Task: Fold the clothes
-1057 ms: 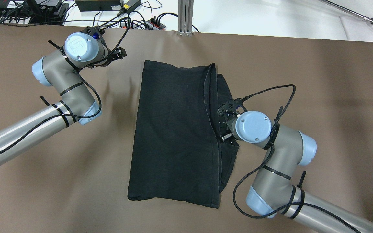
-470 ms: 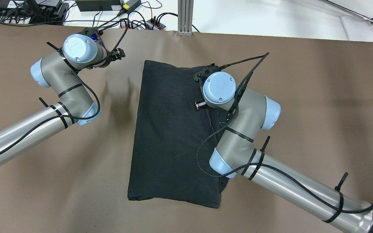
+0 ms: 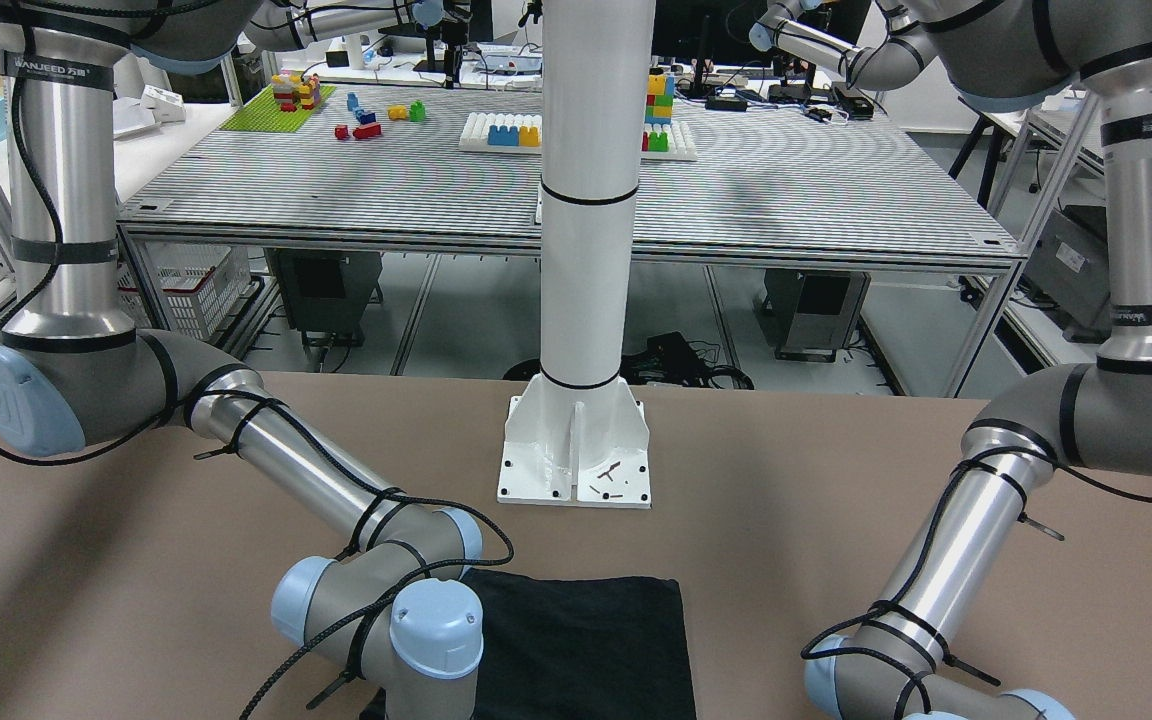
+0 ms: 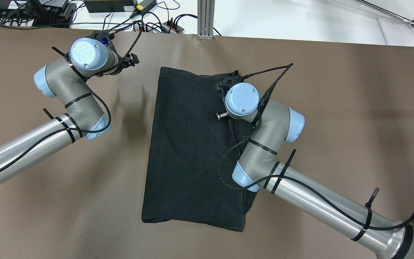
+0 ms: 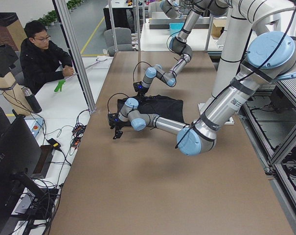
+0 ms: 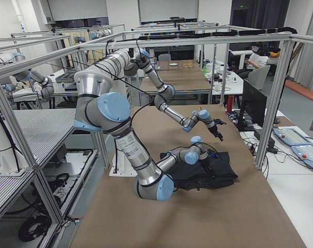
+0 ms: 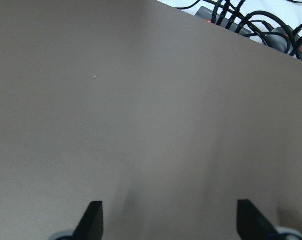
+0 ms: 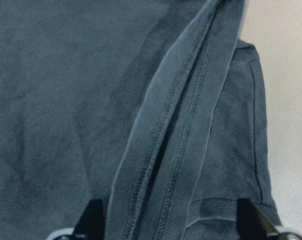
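Note:
The clothes are one black fabric piece (image 4: 189, 151) lying folded flat mid-table, also visible low in the front-facing view (image 3: 576, 640). A narrower layer sticks out along its right side. My right arm (image 4: 242, 100) hangs over the cloth's far right part and hides its own gripper from above. In the right wrist view the right gripper (image 8: 170, 222) is open, and a stitched hem fold (image 8: 190, 115) runs up between its fingertips. My left gripper (image 7: 168, 222) is open over bare brown table, off the cloth's far left corner.
A white pillar (image 3: 581, 250) on a base plate (image 3: 576, 460) stands at the robot's side of the table. Cables and power strips (image 4: 156, 25) lie along the far edge. A person (image 5: 40, 54) sits beyond that edge. Brown tabletop (image 4: 336, 108) surrounds the cloth.
My right arm has swung from the middle of the cloth's right edge toward the far right corner, then settled slightly. The left arm has barely moved.

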`<state>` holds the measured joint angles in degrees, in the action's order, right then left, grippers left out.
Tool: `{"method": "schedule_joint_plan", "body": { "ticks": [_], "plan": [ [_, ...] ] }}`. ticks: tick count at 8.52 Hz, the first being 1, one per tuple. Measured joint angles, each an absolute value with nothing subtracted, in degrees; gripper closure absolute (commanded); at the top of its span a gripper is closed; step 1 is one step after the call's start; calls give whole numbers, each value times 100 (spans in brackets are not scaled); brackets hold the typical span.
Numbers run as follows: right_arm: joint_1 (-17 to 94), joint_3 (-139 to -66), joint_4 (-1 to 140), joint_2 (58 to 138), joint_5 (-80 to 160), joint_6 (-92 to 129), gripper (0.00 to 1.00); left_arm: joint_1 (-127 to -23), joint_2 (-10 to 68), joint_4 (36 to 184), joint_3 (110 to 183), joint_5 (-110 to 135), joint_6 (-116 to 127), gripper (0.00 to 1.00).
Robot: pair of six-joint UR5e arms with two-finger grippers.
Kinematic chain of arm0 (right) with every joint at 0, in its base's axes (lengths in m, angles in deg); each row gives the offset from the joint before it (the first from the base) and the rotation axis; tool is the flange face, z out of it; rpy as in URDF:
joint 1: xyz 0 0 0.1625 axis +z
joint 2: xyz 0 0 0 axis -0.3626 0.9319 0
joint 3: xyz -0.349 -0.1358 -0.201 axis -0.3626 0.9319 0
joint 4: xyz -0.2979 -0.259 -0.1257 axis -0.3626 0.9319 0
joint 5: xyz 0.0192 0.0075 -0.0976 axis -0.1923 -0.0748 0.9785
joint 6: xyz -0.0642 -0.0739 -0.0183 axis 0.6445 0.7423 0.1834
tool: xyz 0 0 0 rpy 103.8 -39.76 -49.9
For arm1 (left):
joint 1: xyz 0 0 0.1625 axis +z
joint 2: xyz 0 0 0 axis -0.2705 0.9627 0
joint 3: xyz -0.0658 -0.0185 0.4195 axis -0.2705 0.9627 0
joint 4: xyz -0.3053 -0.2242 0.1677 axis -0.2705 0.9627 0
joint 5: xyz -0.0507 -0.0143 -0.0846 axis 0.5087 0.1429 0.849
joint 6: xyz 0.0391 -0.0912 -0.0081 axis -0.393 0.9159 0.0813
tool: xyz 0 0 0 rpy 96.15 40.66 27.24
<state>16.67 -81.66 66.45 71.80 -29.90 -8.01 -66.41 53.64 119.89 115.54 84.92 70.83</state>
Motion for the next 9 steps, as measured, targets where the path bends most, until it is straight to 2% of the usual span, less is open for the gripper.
{"method": "schedule_joint_plan", "body": {
  "ticks": [3,6,9],
  "plan": [
    [1824,-8154,6423,7488,-3021,-374,6,-6641,5368,11989,11555,8485,7083,6],
    [2259,-8530,6268,7810,-3858,-66,6,-6641,5372,11989,11567,8487,7095,6],
    [2109,-9288,6346,8041,-4089,-2169,6,-6638,5360,11937,11768,8510,7107,6]
  ]
}}
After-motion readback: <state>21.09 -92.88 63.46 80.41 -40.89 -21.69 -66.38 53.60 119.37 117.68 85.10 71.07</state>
